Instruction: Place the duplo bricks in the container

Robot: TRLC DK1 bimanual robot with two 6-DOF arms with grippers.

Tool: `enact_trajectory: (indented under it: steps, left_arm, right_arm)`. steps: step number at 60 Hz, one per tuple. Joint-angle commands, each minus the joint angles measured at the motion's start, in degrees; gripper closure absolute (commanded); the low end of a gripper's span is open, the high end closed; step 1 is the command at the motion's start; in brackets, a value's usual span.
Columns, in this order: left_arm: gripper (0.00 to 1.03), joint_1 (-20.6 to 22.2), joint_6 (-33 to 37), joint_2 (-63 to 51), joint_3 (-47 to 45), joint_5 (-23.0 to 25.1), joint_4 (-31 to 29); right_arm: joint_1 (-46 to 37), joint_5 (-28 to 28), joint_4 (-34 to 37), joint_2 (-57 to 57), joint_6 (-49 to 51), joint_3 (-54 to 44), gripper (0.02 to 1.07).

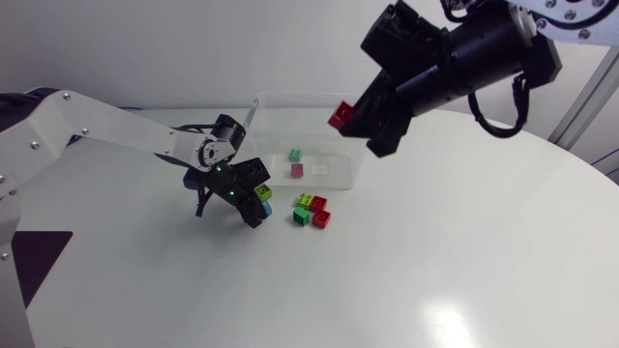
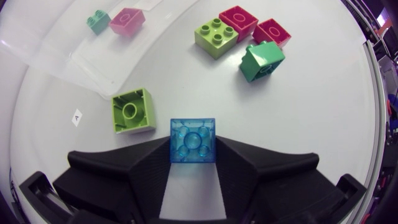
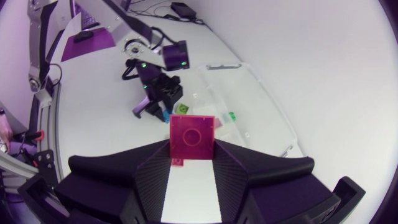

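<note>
Both grippers have a duplo brick, one's up over the container

The right gripper [image 1: 350, 124] is clamped on a red brick [image 1: 339, 116], held in the air above the clear container [image 1: 348, 159]. The left gripper [image 2: 193, 155] is squeezed onto a see-through blue brick [image 2: 193, 140] low over the tabletop [image 1: 464, 251], just outside the container, with an upside-down lime brick [image 2: 132, 111] next to it. A small green brick [image 1: 295, 155] and a pink brick [image 1: 297, 170] sit inside the container. A loose cluster [image 1: 311, 209] of four more lies right in front of it.

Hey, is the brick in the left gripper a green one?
No, the left gripper is shut on a see-through blue brick, held between its two fingers.
</note>
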State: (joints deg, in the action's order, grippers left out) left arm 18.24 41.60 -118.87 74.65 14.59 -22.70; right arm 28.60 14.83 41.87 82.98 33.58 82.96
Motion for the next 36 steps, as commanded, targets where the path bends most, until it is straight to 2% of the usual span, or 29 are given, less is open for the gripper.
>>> enact_trajectory:
  steps: [1,19,36]
  left_arm:
    - [0.72,0.1,0.1,0.2,-0.7,0.0,-2.7]
    - [0.72,0.0,-0.1,12.0,-6.3,0.0,-4.3]
    - [0.72,1.0,-2.1,21.5,-5.0,0.1,-7.2]
  right_arm:
    - [-1.5,0.0,-2.1,3.7,-3.3,2.6,0.82]
    - [-4.0,-2.3,-6.9,14.9,-9.2,12.5,0.82]
    - [-6.1,-3.8,-9.0,23.6,-12.9,17.2,0.82]
